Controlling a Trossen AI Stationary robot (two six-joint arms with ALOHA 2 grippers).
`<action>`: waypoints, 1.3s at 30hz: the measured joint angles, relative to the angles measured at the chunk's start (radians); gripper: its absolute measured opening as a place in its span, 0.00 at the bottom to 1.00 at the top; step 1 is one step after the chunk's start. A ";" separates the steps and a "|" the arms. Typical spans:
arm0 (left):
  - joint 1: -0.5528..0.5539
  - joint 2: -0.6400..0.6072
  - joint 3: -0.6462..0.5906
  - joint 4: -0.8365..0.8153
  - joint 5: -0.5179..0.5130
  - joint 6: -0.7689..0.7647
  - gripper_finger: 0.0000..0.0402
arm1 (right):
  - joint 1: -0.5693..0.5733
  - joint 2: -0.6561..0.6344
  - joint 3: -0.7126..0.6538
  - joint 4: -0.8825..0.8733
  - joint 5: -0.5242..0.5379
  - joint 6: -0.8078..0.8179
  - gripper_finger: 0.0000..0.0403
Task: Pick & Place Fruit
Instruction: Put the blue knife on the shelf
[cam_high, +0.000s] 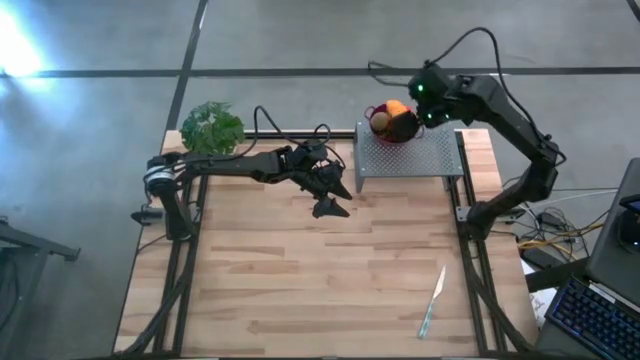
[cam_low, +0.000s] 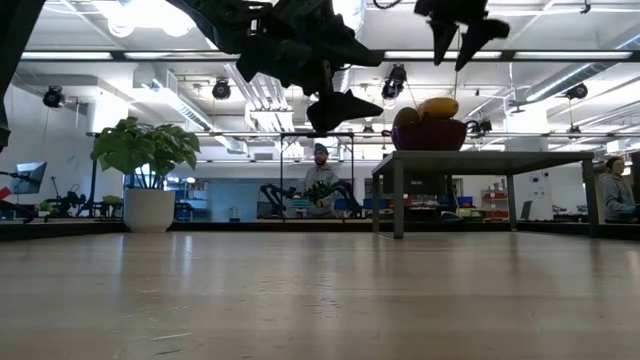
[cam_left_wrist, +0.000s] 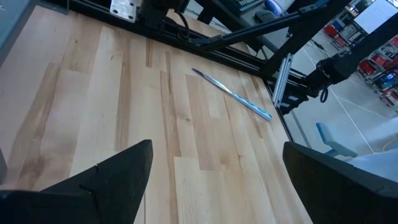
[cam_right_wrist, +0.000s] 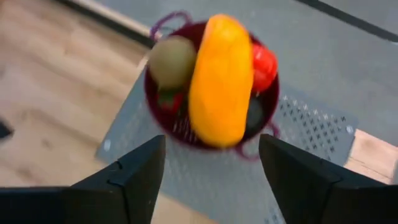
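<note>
Dark red bowl (cam_high: 393, 125) on the grey perforated stand (cam_high: 408, 155) holds the fruit (cam_right_wrist: 222, 78): an oblong orange piece, a brown kiwi, a red piece. The right tool (cam_right_wrist: 211, 163) hangs above it, fingers spread, gripping nothing. The left arm reaches across the wooden worktop (cam_high: 300, 280), its left tool (cam_high: 331, 208) raised, wide open and empty.

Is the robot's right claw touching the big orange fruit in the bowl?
Apart. The low view shows the right gripper hanging above the orange fruit in the bowl, ceiling showing between them.
</note>
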 joint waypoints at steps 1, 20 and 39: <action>0.000 0.000 0.000 0.000 0.000 0.000 0.91 | 0.028 -0.003 0.010 -0.029 0.015 0.005 0.62; 0.027 -0.381 -0.248 0.045 -0.316 0.243 0.91 | 0.647 -0.215 -0.249 -0.122 0.031 0.583 0.60; 0.029 -1.103 -0.839 0.251 -0.588 0.287 0.91 | 1.067 -0.149 -0.503 -0.024 -0.015 1.145 0.55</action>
